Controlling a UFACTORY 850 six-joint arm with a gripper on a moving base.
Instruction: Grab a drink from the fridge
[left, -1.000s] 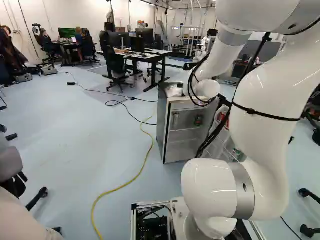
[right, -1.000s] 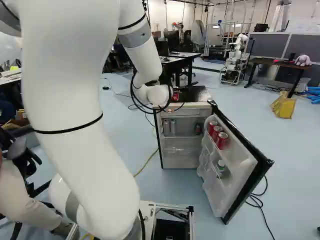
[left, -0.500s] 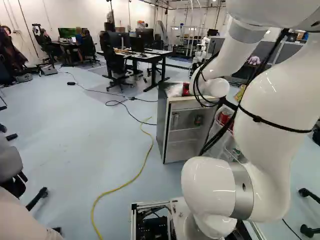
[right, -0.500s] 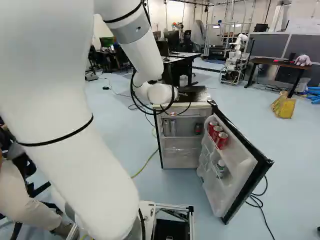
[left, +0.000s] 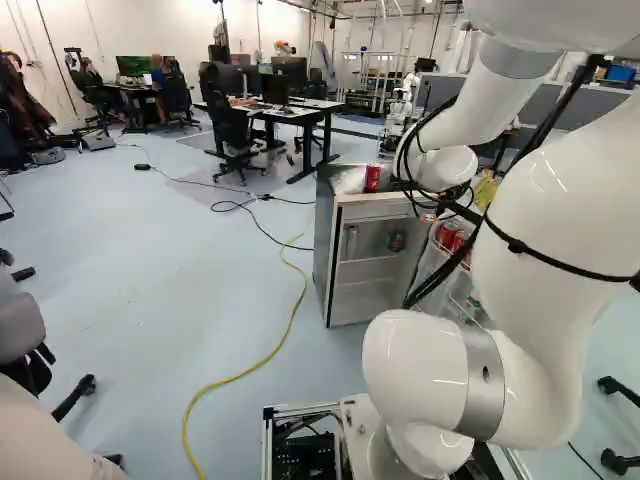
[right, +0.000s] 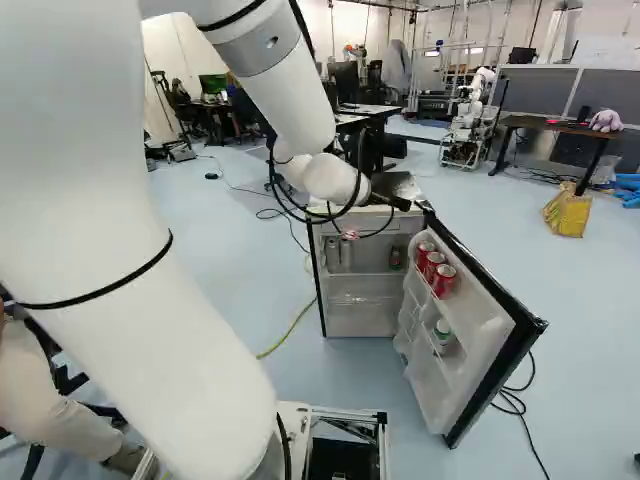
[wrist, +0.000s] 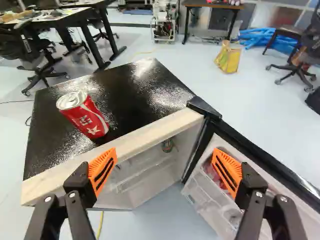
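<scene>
My gripper (right: 389, 202) shows partly as a dark shape over the fridge front in the right base view. In the wrist view the gripper (wrist: 165, 169) stands open and empty, one finger before the fridge's front edge, the other over its door. On the fridge's black top (wrist: 145, 90) a tilted-looking red can (wrist: 86, 116) stands ahead of the first finger; the can (left: 373, 178) also shows in the left base view. The fridge door (right: 480, 330) is swung open, with red cans (right: 443, 281) and a bottle (right: 441, 334) in its racks. More cans (right: 340, 253) stand inside.
Desks (left: 285, 112) stand beyond the fridge. Another robot (right: 468, 118) and a yellow bag (right: 568, 210) are farther back. A yellow cable (left: 262, 362) crosses the floor left of my base, and a black cable (right: 522, 425) lies by the door.
The arm's wrist has moved rightward in both base views, uncovering the red can on the fridge top in the left base view. The base and the fridge have stayed put.
</scene>
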